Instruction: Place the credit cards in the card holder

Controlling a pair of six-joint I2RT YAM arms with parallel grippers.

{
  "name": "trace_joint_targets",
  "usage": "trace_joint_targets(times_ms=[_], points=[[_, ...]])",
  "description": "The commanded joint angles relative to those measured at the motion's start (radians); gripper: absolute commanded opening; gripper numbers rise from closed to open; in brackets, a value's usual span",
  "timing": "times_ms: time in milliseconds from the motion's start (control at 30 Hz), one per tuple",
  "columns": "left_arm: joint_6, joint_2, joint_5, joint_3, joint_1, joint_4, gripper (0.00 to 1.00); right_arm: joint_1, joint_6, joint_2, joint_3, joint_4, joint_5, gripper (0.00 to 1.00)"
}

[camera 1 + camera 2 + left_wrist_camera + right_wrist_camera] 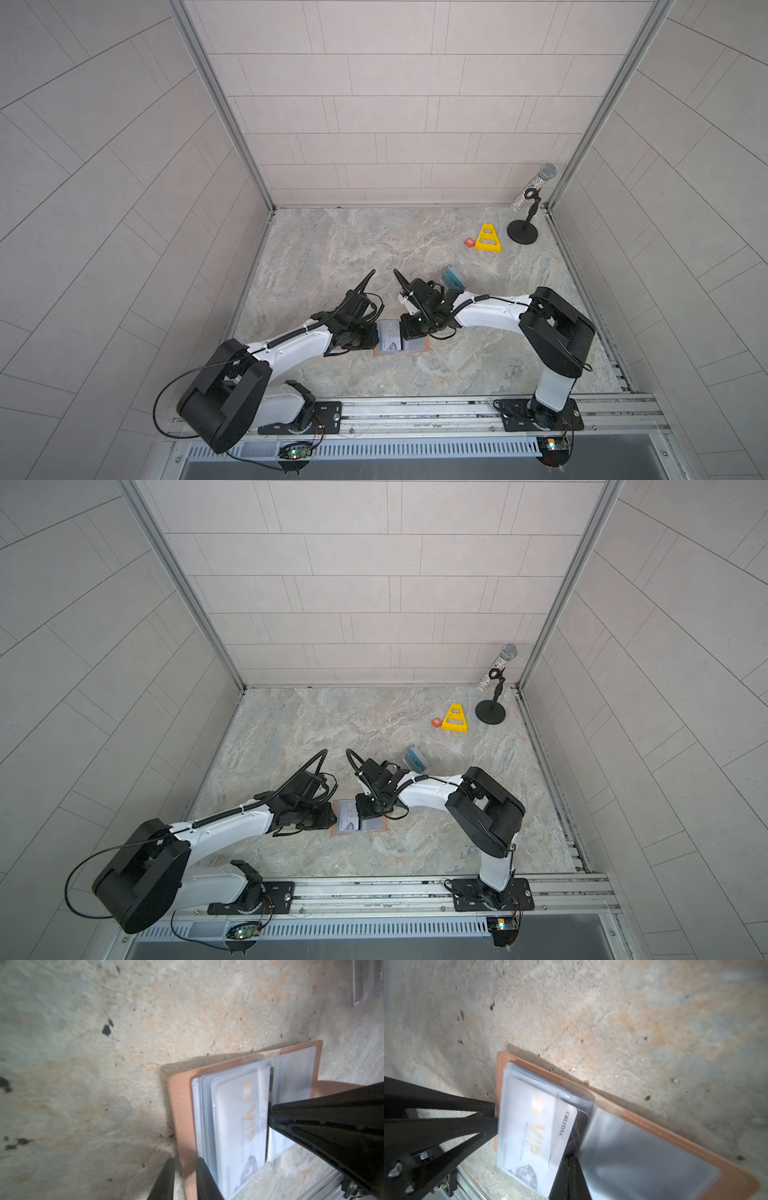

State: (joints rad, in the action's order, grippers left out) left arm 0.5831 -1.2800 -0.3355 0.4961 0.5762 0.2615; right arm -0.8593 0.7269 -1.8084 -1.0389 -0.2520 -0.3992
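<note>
Black fingers of the left pincer point(186, 1161) are filling the near edge of the left wrist view. They are clamping the left edge of the open card holder point(180, 1109), one finger outside the tan cover and one over the clear sleeves. From the opposite side, the right pincer point(571, 1159) is pressing in, clenched tight, at the spine end of a white card point(533, 1132) with gold VIP lettering. That card is sitting partly inside a sleeve on the left page.

Only the right wrist view is showing the word CHLITINA on the card's bare end, and a dark card point(580, 1124) lying beneath it. Whether the clenched fingers are pinching that dark card is impossible to tell.

Both top views are showing the holder lying open on the marbled table point(374, 257) near the front. Behind the right arm, a teal card point(451, 277) is standing in a clear stand point(462, 286); the left wrist view is catching only a cut-off corner of that stand. Both arms are hiding the holder's outer edges from above, and blur is smearing the right page's sleeve.
</note>
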Motion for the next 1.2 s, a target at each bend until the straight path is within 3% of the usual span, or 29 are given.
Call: trace_joint_targets(times_ms=[0,400,733,1167], points=[[-0.013,0.033,0.019,-0.013,0.003,0.038,0.26,-0.006,0.003,-0.031,-0.001,-0.003,0.008,0.06],[-0.010,0.104,0.038,-0.013,0.003,0.049,0.27,-0.006,0.002,-0.039,0.004,-0.006,0.016,0.06],[-0.002,0.084,-0.061,-0.019,0.003,-0.033,0.14,-0.006,0.002,-0.034,0.007,-0.004,0.017,0.05],[0.024,0.049,-0.133,-0.015,0.005,-0.107,0.13,-0.006,0.005,0.009,0.010,-0.004,0.017,0.07]])
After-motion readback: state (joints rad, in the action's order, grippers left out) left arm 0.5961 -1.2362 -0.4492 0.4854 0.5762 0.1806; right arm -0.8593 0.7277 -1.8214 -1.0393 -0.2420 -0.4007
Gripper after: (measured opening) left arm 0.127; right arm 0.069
